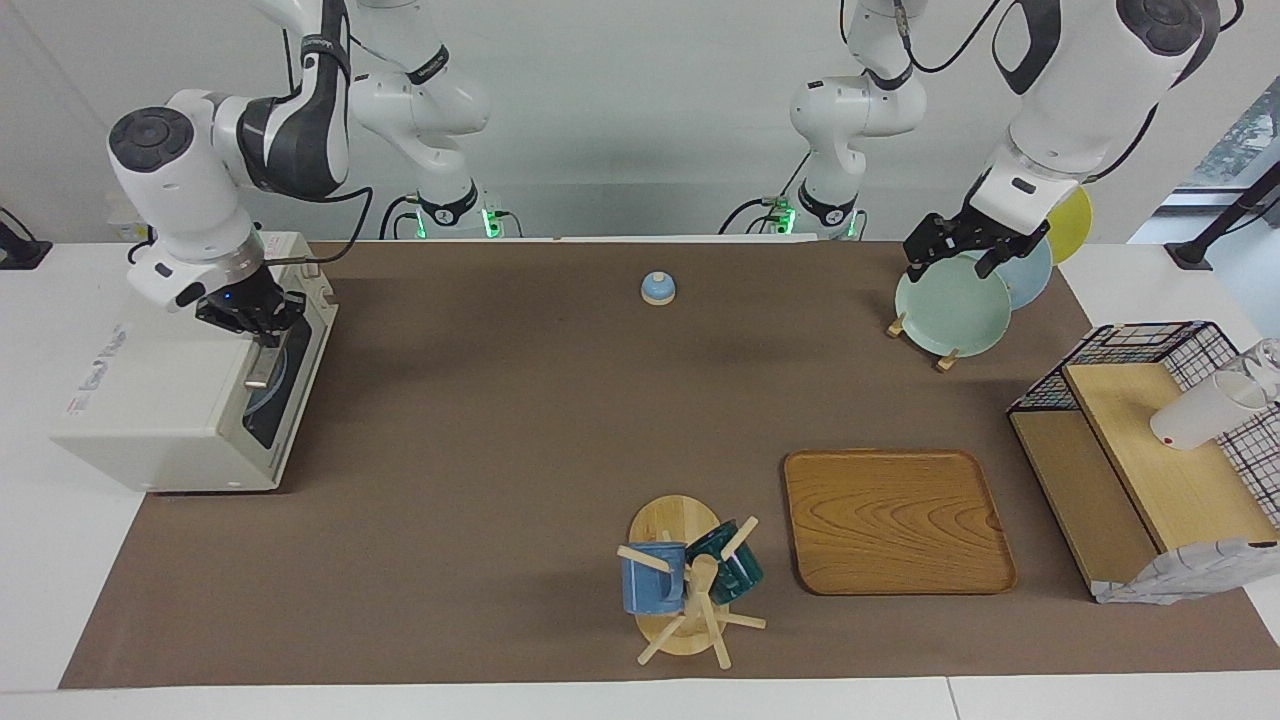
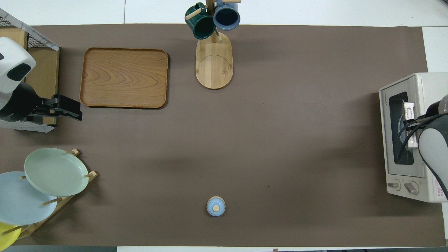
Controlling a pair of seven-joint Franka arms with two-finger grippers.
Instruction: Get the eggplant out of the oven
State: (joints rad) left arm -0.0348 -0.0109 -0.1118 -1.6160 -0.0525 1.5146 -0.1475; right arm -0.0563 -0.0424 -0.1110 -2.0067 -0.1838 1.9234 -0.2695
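The cream-white oven stands at the right arm's end of the table, its glass door closed and upright. My right gripper is down at the top of the door, right at the metal bar handle, which also shows in the overhead view. The arm hides the gripper's tips from above. The eggplant is out of view; the glass shows only the curved edge of a round dish inside. My left gripper hangs open and empty near the plate rack, waiting.
A rack of green, blue and yellow plates stands near the left arm's base. A black wire rack with wooden shelves holds a white cup. A wooden tray, a mug tree and a small blue knob stand on the brown mat.
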